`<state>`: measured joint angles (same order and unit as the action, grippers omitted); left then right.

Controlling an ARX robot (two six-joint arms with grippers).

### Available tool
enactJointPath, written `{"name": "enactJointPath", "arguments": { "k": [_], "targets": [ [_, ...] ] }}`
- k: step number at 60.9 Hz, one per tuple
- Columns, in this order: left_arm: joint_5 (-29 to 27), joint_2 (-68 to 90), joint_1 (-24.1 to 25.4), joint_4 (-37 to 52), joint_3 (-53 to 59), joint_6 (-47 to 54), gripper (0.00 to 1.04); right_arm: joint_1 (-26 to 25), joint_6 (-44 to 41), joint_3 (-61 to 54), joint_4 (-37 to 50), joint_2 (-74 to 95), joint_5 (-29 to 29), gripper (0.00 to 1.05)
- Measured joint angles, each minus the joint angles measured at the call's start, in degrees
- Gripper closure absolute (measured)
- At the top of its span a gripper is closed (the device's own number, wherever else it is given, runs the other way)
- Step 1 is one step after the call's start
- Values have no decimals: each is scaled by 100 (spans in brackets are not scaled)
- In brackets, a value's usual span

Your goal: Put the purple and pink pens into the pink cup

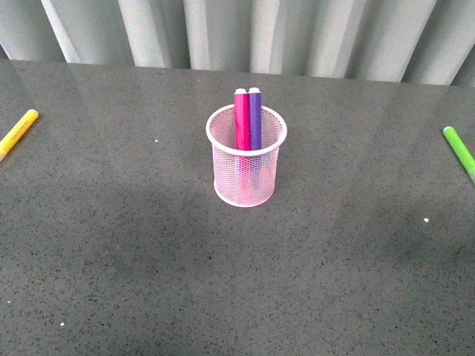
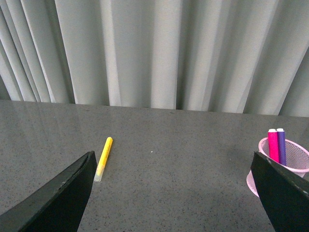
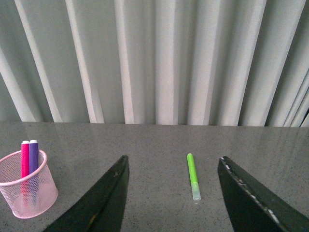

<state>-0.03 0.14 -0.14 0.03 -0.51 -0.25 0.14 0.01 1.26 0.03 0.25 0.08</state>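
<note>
Pens first: the pink pen (image 1: pixel 242 119) and the purple pen (image 1: pixel 255 117) both stand nearly upright inside the pink cup (image 1: pixel 246 172), side by side and touching, pink toward my left and purple toward my right. Their pale ends poke up above the rim, and their lower halves show dimly through the mesh wall. They lean against the far side of the cup. The cup sits upright near the middle of the dark speckled counter (image 1: pixel 148 259), with a pleated grey curtain (image 1: pixel 297 33) hanging behind the far edge.

My left tool (image 2: pixel 174 193) hangs above the counter with its two dark fingers (image 2: pixel 58 198) spread wide and nothing between them. From its wrist camera I see the yellow marker (image 2: pixel 103 158) lying flat on the counter, well apart from the cup, which shows at the frame edge with both pens in it.

My right tool (image 3: pixel 174 198) is likewise spread wide, holding nothing. Between its fingers (image 3: pixel 246 198) in that wrist view lies the lime-green marker (image 3: pixel 193 176), flat on the counter, its clear cap pointing toward the camera. The cup stands well off to the other side.

From the front camera, the yellow marker lies at the far left edge and the green one at the far right edge, neither arm showing.
</note>
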Motion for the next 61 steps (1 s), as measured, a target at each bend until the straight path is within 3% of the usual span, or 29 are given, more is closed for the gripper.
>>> {"name": "enactJointPath", "arguments": {
  "k": [11,61],
  "targets": [
    [0,0,0,0,0,-2,7,0,4,0,0,0,0,5],
    [0,0,0,0,0,0,7,0,2,0,0,0,0,7]
  ]
}}
